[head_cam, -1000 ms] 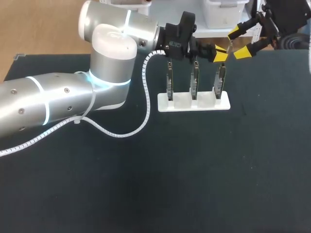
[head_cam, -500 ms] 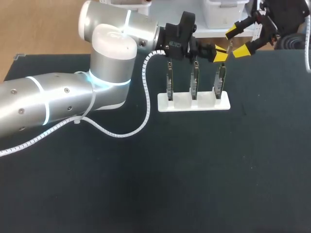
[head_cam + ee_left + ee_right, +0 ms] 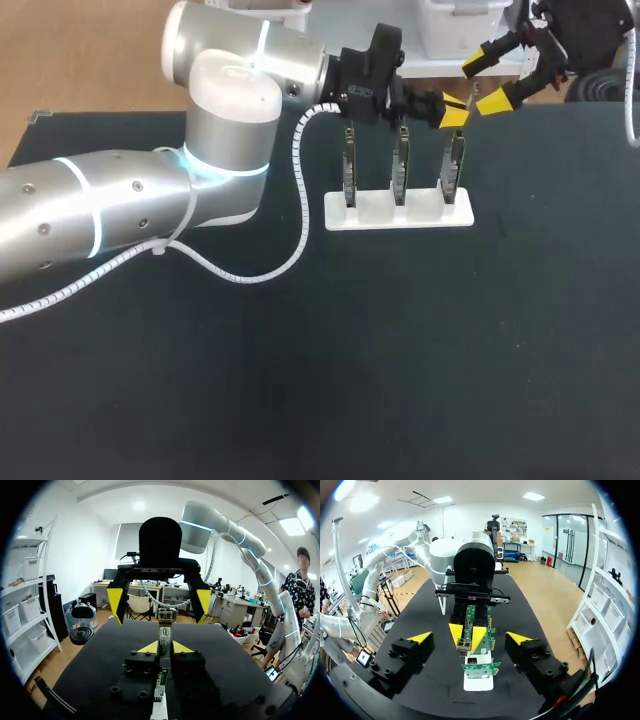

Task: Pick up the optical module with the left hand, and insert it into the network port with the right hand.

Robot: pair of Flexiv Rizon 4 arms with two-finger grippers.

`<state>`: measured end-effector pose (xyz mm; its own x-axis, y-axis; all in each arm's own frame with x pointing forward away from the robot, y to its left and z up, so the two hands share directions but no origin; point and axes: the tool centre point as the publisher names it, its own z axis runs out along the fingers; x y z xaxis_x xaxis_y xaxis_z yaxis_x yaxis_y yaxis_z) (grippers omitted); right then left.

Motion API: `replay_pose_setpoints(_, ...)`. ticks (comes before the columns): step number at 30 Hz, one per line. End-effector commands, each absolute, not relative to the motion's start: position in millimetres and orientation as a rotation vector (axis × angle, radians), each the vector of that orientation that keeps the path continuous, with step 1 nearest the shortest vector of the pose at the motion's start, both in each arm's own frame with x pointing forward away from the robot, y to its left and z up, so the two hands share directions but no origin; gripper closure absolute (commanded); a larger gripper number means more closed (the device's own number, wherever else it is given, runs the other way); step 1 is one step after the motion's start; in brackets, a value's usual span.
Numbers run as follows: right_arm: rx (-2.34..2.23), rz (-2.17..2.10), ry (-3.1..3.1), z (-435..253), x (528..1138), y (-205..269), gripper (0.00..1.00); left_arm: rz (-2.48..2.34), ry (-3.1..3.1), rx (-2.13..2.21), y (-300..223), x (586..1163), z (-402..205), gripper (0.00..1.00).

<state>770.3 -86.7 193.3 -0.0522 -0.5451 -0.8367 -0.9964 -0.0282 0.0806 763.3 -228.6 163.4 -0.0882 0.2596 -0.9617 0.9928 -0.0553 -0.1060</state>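
While the left hand [image 3: 166, 648] is pinching it, optical module [image 3: 165, 631]: sticking out past the yellow tips toward the right hand, hanging just above the right-end board [image 3: 455, 165].
Left hand: closing narrow on the module from both sides; the arm is not shifting at all over the last second.
Right hand [image 3: 485, 82]: hanging wide and carrying nothing, facing the left hand from beyond the module, fingers on either side of its free end.
Change: the right hand is easing slightly left, toward the left hand and the module; whether it's also going toward the far bench edge or upward, I can't tell from above.
Meaning: I'm reading the pick-up as done and the handover as not yet started. The right hand seems to be closing in rather than lining itself up.
Rack: white, sitting on the dark bench, carrying the right-end board plus two more like it, all upright.
Network port: I'm guessing it's on one of those boards, but I can't single it out.
Next: the right hand is needing a square grip on the module before the left lets go.
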Motion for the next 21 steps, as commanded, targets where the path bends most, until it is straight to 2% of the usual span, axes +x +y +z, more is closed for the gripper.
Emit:
replay_pose_setpoints(1, -1.621, 0.953, 1.653, 193.1, 763.2, -86.0, 1.00, -1.198, 1.443, 1.405, -228.7, 763.2, 163.3, 1.00)
replay_pose_setpoints(21, -1.615, 0.939, 1.663, 193.0, 761.6, -84.8, 1.00, -1.198, 1.443, 1.405, -228.7, 763.2, 163.3, 1.00)
